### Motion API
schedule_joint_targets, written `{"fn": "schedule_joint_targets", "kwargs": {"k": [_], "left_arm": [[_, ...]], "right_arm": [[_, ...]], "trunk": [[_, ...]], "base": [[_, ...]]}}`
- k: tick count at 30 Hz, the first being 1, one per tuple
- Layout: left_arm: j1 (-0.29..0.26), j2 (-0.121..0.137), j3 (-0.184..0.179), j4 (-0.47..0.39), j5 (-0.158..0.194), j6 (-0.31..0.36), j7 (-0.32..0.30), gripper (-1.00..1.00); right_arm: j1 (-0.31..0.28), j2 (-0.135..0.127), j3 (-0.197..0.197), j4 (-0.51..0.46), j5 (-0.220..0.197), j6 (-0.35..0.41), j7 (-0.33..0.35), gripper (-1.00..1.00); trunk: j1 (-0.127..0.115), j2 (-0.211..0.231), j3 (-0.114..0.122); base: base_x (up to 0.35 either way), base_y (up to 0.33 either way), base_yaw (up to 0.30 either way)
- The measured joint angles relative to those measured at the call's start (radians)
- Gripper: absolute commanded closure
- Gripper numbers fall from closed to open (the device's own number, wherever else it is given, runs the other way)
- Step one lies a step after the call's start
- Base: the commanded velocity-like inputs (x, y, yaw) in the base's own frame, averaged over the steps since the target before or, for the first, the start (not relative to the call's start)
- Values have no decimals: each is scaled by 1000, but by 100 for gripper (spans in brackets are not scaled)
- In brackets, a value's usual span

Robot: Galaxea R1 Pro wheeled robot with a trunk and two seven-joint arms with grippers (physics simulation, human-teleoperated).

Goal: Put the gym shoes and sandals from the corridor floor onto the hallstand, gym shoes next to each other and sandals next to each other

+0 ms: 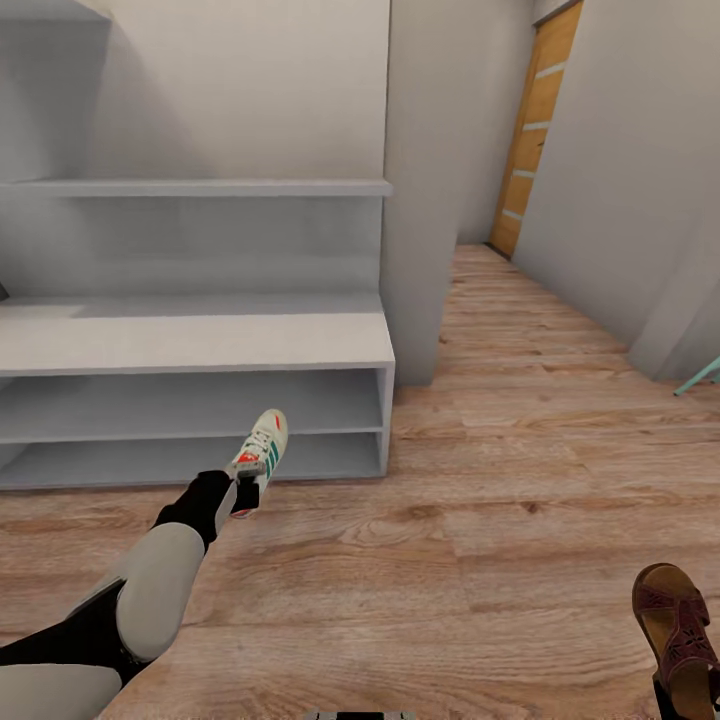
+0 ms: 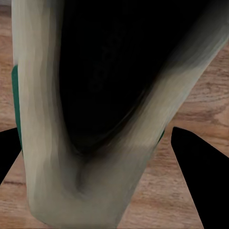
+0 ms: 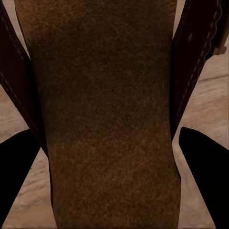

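Left gripper [image 1: 247, 494] clamps a sneaker [image 1: 262, 448] by the heel, just before the rack [image 1: 200, 345]'s lowest shelf. Right gripper [image 1: 672, 695] clasps a sandal [image 1: 676, 622], well right of the rack. Risk: heel grip slips, sneaker drops to floor [image 1: 480, 520].

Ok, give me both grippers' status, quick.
Left gripper: closed on a white sneaker, lifted in front of the shoe rack.
Right gripper: closed on a brown sandal.

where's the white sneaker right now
In the head view the gym shoe is held up by the left gripper at its heel, toe pointing toward the hallstand, just in front of the rack's lower right corner above the corridor floor.
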Motion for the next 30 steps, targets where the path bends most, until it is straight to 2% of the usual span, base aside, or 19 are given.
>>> {"fn": "schedule_joint_targets", "kwargs": {"k": [6,14,22,26,30], "left_arm": [[-41,-2,0,1,0,3,1,100],[-46,0,0,0,-1,2,1,100],[-48,-1,0,0,-1,1,1,100],[-71,-24,0,-23,1,-21,24,100],[-52,-7,-3,-29,-3,-28,47,100]], "right_arm": [[0,0,0,0,0,0,0,100],[-1,0,0,0,0,0,0,100],[0,0,0,0,0,0,0,100],[-1,23,6,0,6,-3,-1,100],[-1,29,5,1,5,-2,-1,100]], "trunk": [[3,-1,-33],[6,-3,-75],[10,-5,-108],[10,-5,-108],[10,-5,-108]], "base": [[0,0,0],[0,0,0],[0,0,0],[0,0,0],[0,0,0]]}}
